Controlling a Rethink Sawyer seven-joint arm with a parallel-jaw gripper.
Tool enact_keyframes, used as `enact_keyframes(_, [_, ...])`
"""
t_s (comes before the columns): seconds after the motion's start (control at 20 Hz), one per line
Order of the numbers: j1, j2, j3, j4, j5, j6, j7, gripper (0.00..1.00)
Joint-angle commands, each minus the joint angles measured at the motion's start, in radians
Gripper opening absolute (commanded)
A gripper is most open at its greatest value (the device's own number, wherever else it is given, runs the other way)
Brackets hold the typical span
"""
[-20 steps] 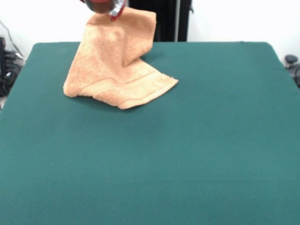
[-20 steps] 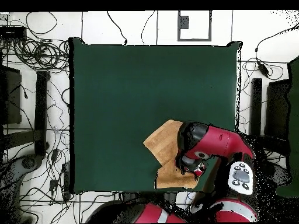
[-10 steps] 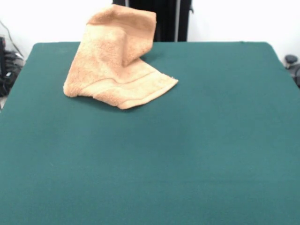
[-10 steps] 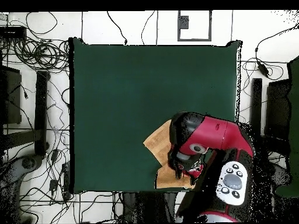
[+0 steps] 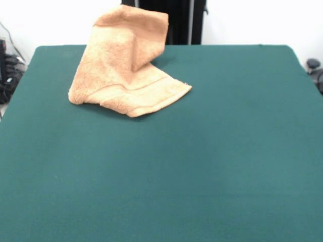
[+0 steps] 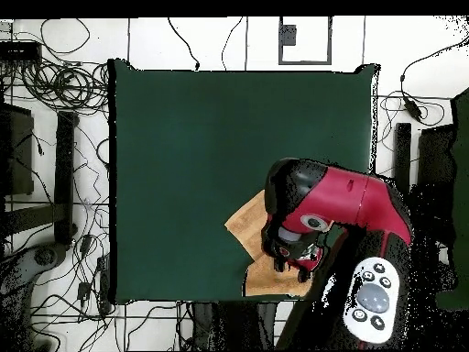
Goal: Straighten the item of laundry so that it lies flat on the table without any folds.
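Observation:
The tan-orange towel [image 5: 121, 70] lies at the table's far left in the front view. Its near part rests folded on the green table [image 5: 202, 161], and its far part stands raised, reaching above the table's far edge. No gripper shows in the front view. In the overhead view the red arm [image 6: 339, 197] covers much of the towel [image 6: 245, 225]. The gripper [image 6: 291, 259] hangs below the arm's wrist over the towel, near the table's bottom edge. It does not hold the towel.
Cables and dark equipment [image 6: 64, 156] lie on the floor left of the table in the overhead view. More cables and stands [image 6: 403, 156] lie to its right. The arm's control pad [image 6: 371, 298] sticks out past the table's bottom right corner.
The gripper's tip has left the top edge of the front view. In the overhead view the arm has swung and its wrist shifted slightly. The towel keeps its shape and place.

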Motion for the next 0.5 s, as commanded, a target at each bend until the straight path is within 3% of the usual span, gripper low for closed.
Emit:
enact_keyframes(0.05, [-0.016, 0.119, 0.121, 0.081, 0.13, -0.475, 0.322, 1.0])
enact_keyframes(0.3, [-0.004, 0.159, 0.131, 0.127, 0.205, -0.809, 0.405, 1.0])
enact_keyframes(0.5, [-0.015, 0.195, 0.154, 0.128, 0.244, -0.893, 0.364, 1.0])
